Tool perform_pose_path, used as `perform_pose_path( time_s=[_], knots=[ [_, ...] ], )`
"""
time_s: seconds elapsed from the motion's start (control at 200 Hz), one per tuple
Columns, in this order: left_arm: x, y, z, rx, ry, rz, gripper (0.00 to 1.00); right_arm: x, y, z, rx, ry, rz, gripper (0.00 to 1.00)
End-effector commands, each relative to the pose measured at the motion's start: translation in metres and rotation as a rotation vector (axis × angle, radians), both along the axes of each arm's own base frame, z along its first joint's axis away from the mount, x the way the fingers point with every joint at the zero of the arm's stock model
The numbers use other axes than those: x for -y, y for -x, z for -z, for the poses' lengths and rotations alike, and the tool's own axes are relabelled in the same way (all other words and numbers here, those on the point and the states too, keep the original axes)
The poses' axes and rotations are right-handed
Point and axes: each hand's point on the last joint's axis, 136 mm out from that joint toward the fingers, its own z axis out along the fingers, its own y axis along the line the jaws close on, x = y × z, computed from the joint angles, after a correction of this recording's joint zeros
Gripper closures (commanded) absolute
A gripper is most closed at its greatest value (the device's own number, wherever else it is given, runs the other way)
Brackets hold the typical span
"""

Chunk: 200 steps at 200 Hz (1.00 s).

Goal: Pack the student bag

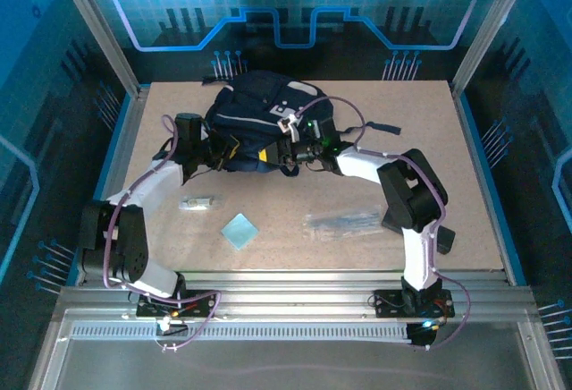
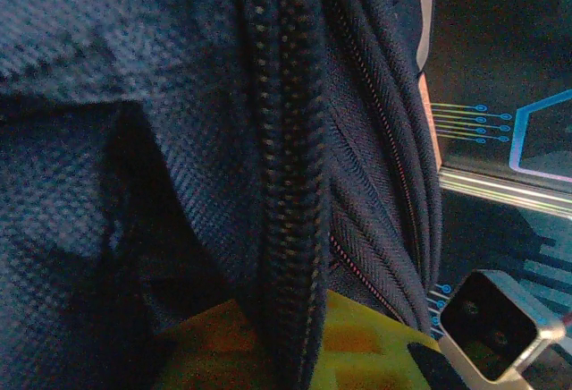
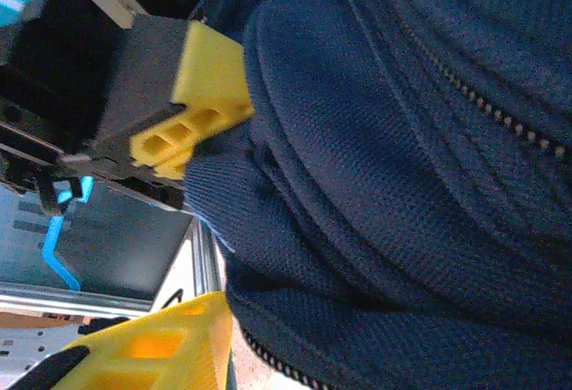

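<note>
A robotics lab test cell: aluminium-profile frame [image 1: 96, 25], blue circuit-pattern wall panels [image 1: 295, 10], worktable [image 1: 420, 126].

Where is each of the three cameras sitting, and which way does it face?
Top external: high behind the bases, looking down on the table; left arm and right arm reach the student bag.
Left wrist: pressed against the bag's zipper; a yellow finger below.
Right wrist: close on bag fabric; a yellow finger at the bottom.
Shared: both wrist views face the same navy bag.
</note>
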Motion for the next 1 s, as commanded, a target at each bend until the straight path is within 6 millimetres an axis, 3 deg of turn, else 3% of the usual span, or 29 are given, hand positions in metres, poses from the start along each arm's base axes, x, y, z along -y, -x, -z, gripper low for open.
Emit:
perform_pose_path(
  time_s=[0.0,0.15,0.4,0.475,0.57,0.65,0.75,0.996],
  knots=[
    [0.027,0.004,-0.014,0.059,0.03,0.132,1.0,-0.009,-0.005,-0.061,0.199,-0.123,-0.032,0.59],
    [0.028,0.005,-0.012,0.054,0.036,0.133,1.0,-0.019,-0.009,-0.06,0.205,-0.096,-0.039,0.59],
    [0.031,0.002,-0.03,0.09,0.07,0.134,1.0,-0.033,-0.011,-0.006,0.282,0.16,-0.016,0.59],
    [0.033,0.003,-0.037,0.099,0.087,0.138,1.0,-0.036,-0.015,0.003,0.287,0.189,-0.013,0.65],
    [0.032,0.004,-0.042,0.109,0.08,0.138,1.0,-0.038,-0.019,0.001,0.28,0.168,-0.01,0.84],
    [0.028,0.006,-0.041,0.107,0.052,0.136,1.0,-0.034,-0.021,-0.006,0.283,0.156,-0.003,0.93],
    [0.018,0.004,-0.036,0.101,0.034,0.117,1.0,-0.024,-0.02,-0.011,0.281,0.166,0.004,0.99],
    [-0.012,-0.015,-0.009,0.065,-0.056,0.072,1.0,0.005,-0.005,-0.003,0.231,0.307,-0.048,0.99]
  ],
)
